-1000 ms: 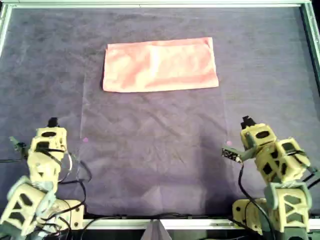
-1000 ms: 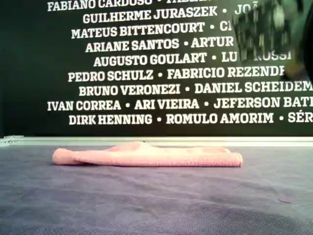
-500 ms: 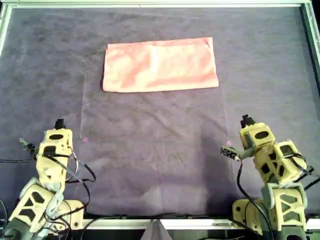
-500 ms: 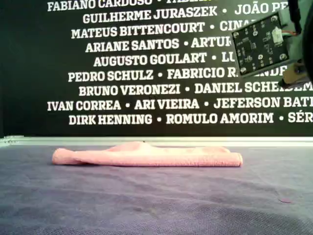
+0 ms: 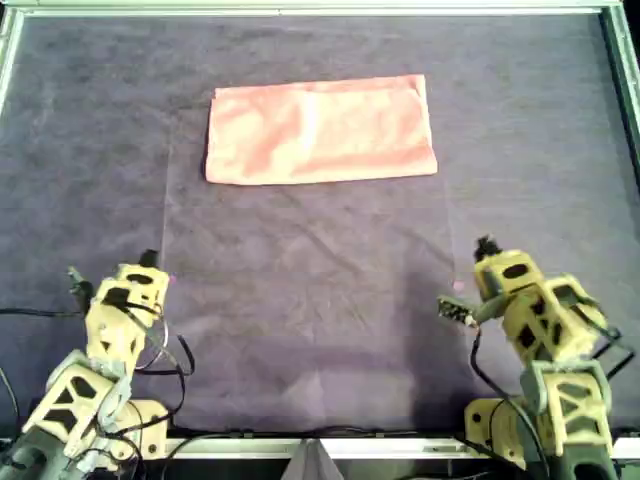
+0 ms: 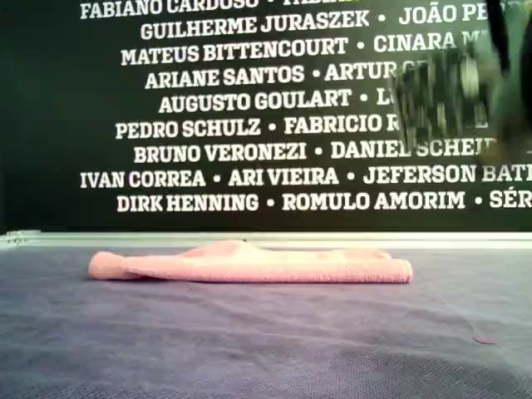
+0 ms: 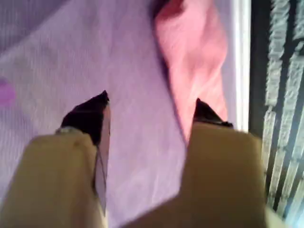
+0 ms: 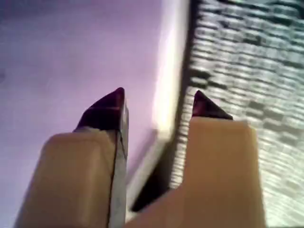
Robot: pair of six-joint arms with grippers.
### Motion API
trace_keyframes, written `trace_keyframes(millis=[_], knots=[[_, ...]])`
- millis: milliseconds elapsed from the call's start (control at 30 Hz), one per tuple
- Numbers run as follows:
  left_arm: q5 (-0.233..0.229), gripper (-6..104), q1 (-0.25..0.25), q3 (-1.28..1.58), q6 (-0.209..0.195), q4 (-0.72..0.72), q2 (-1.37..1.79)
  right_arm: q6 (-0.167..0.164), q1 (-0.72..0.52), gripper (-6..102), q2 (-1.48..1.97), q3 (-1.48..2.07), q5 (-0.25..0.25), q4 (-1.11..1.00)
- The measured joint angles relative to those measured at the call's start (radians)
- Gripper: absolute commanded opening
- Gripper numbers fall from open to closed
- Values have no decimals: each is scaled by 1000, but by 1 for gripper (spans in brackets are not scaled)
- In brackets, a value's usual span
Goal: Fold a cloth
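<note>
Both arms sit at the near edge of the overhead view. The left gripper (image 7: 149,102) and the right gripper (image 8: 159,102) have their jaws apart and hold nothing. Well ahead of them, the cloth (image 5: 320,130) lies folded into a flat salmon-pink rectangle on the dark purple felt mat (image 5: 310,300), soft and slightly wrinkled.

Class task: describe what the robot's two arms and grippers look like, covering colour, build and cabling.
Both arms are pale yellow-beige plastic with open, truss-like cut-outs in the lower links and loose black cables. The left gripper and right gripper each have two blocky beige fingers ending in dark pointed tips. A small circuit board juts from one arm.
</note>
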Motion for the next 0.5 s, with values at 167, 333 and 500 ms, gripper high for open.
trace_keyframes(millis=[167, 333, 500], knots=[[15, 61, 0, -9, 0, 0, -6, 5, 2, 56, -365, -176, 0, 0], [15, 61, 0, -98, 0, -5, -63, 8, 2, 56, -752, -486, 0, 0], [15, 62, 0, -222, 0, -138, -377, 8, 0, 56, -1104, -729, 0, -3]])
